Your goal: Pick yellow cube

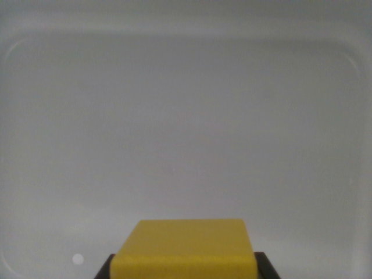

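While clamped on both sides, yellow cube between pincer fingers (dark tips only).

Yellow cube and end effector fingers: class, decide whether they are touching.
Touching. In the wrist view, the dark fingers sit flush against both sides of the yellow cube, with no gap visible on either side.

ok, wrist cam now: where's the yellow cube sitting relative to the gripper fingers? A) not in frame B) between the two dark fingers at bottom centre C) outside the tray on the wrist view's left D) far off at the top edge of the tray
B: the yellow cube sits at bottom centre of the wrist view, with a dark finger showing at each lower corner, held above the white tray.
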